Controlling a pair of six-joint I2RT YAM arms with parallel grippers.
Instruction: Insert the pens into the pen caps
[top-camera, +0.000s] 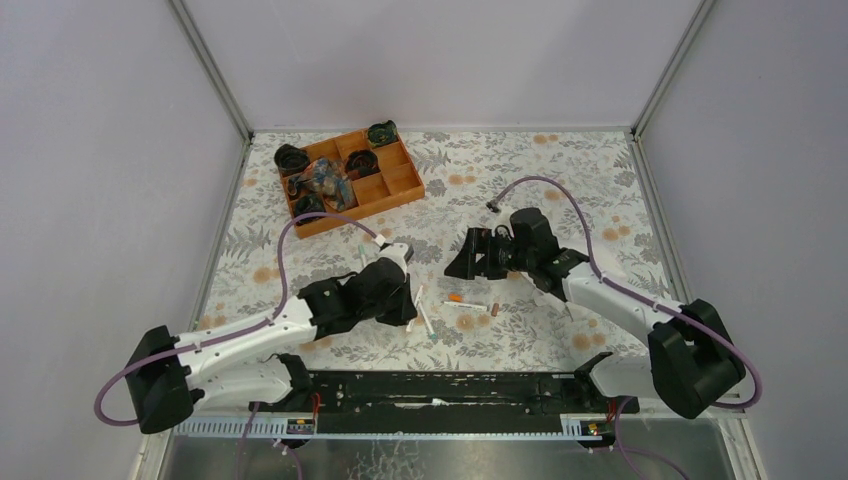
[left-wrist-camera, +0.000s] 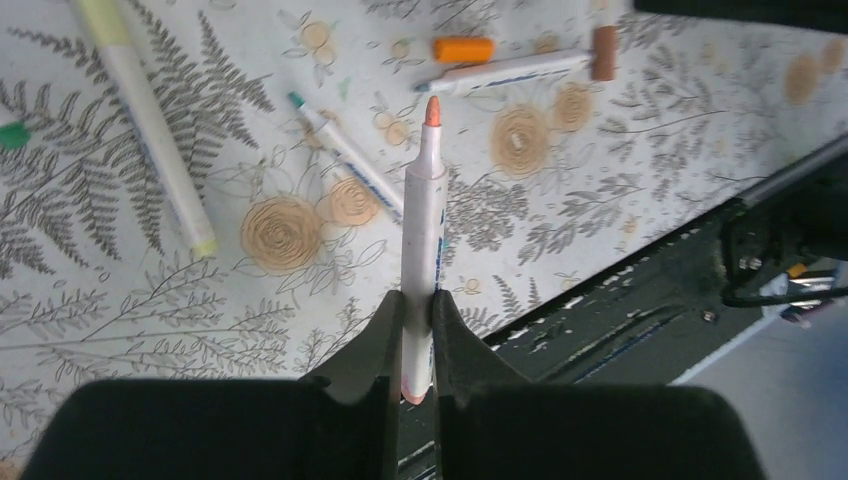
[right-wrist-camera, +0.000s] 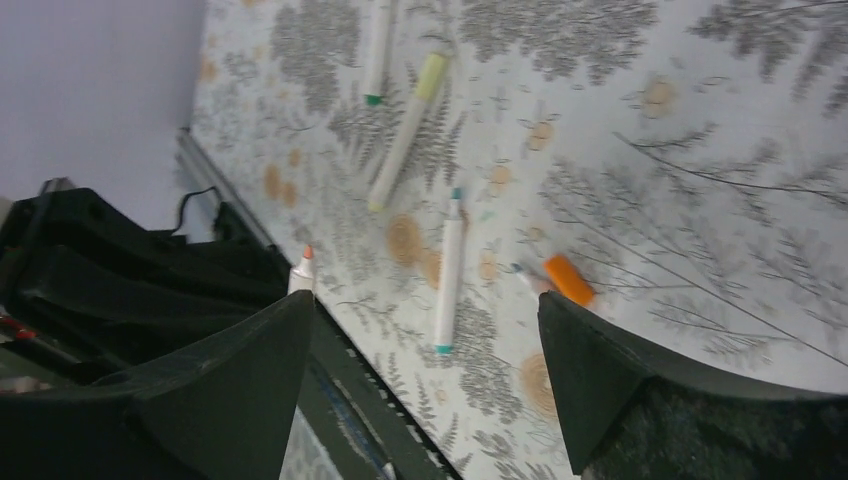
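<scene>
Overhead view first: left jaws are pressed tight on a thin white plastic orange-tipped pen (top-camera: 425, 318) at the front middle of the flower-print table (top-camera: 560, 180). Right jaws hang spread wide and empty a little beyond, near a short orange plastic cap (top-camera: 456, 298) that lies loose beside a white uncapped pen (top-camera: 478, 303). An orange plastic compartment tray (top-camera: 400, 188) holding dark odds and ends sits well apart at the back left, out of my way.

Left wrist view: the pinch sits low on the barrel, and the bare tip points roughly toward the orange cap beyond it. A teal-tipped white pen (left-wrist-camera: 345, 155) and a yellow-capped pen (left-wrist-camera: 150, 120) lie to the left, off that line.

Right wrist view: the cap shows just beyond the tip of the right-hand finger, just beside the free end of the uncapped pen; whether they touch I cannot tell. I judge the cap light, smooth and quick to skid or roll, so I would take it across its middle and leave the open end free. The pen looks stiff enough to push home; its felt tip is the soft part.
</scene>
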